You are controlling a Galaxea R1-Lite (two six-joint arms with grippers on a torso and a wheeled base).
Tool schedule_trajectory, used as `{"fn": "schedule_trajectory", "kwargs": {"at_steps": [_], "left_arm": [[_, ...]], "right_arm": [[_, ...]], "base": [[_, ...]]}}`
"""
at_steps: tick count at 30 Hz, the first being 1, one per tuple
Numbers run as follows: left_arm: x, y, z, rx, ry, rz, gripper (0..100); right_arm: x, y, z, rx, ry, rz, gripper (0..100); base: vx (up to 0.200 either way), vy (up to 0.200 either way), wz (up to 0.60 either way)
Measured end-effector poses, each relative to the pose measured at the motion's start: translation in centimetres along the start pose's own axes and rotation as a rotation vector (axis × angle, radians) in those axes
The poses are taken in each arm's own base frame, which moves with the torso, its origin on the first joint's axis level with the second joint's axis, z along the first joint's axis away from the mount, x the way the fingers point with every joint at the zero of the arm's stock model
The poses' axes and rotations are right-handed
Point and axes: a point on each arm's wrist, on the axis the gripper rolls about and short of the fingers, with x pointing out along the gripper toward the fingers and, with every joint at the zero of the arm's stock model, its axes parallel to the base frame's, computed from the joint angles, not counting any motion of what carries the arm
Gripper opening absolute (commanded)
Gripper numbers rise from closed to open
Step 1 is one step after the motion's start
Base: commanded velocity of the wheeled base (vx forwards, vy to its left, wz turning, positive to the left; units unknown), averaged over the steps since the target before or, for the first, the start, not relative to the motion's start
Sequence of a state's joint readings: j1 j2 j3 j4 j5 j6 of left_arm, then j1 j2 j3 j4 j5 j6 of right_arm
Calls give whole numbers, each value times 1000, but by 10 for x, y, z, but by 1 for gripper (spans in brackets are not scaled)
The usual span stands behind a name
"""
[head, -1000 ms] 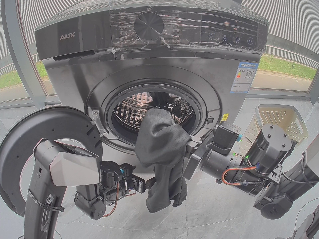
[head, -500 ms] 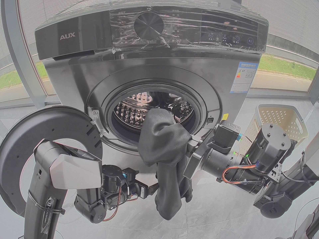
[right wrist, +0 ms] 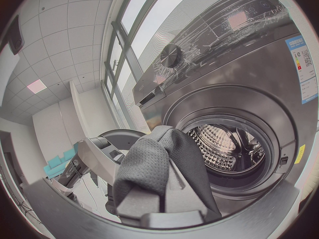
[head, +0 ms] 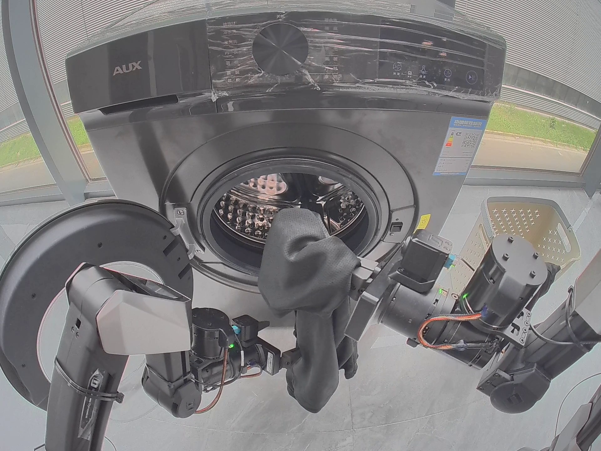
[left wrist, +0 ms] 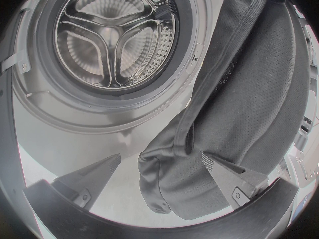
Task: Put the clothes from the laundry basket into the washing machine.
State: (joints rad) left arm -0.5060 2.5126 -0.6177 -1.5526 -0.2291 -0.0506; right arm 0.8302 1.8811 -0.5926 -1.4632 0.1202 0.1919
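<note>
Since a second ago my left gripper (left wrist: 160, 156) has slid in under the hanging cloth, and the dark garment (head: 307, 270) has drawn into a narrower tail. The garment hangs draped over the right gripper (head: 358, 277), just in front of the lower rim of the washing machine (head: 156, 139) opening. Its long axis runs straight down, and the drum (head: 250, 211) lies behind and above it. The left gripper is the nearer to the tail. Its jaws stand wide, one finger (left wrist: 229, 180) against the cloth and the bottom fold between them, nothing pinched yet. The right gripper's fingers sit close together under the fabric, holding it, I judge.
</note>
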Motion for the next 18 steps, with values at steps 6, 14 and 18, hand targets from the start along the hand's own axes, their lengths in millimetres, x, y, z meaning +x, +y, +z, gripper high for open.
{"fn": "schedule_trajectory", "kwargs": {"at_steps": [6, 14, 18], "left_arm": [[4, 3, 2, 26, -16, -27, 0], [6, 4, 3, 29, -26, -25, 0], [5, 5, 7, 30, -36, -20, 0]], "right_arm": [[0, 0, -1, 0, 4, -1, 0], [-1, 0, -2, 1, 7, -1, 0], [-4, -2, -4, 2, 20, -7, 0]], "base": [[0, 0, 0], [0, 0, 0], [0, 0, 0]]}}
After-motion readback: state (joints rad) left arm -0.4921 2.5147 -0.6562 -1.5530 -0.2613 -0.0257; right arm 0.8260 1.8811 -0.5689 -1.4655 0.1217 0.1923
